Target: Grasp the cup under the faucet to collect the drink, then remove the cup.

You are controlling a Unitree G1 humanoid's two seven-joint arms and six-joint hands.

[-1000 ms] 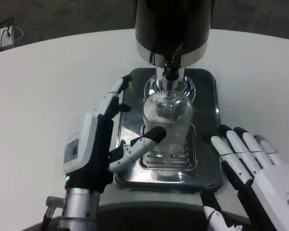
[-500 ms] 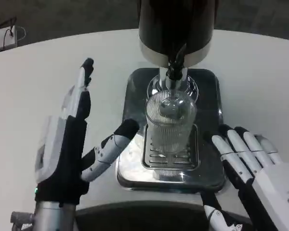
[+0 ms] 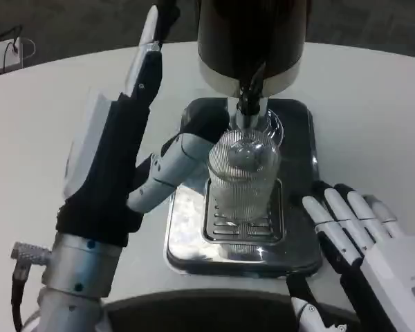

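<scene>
A cup (image 3: 243,181) stands on a drip tray (image 3: 299,238) beneath the dispenser's faucet (image 3: 248,102). The left hand (image 3: 124,159) is left of the cup, the right hand (image 3: 360,242) at the tray's right.

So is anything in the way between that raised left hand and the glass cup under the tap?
Nothing visible stands between them. The left hand is raised beside the cup, fingers spread, its thumb reaching toward the cup's side. The cup stands on the metal drip tray, right below the faucet. The right hand rests beside the tray.
</scene>
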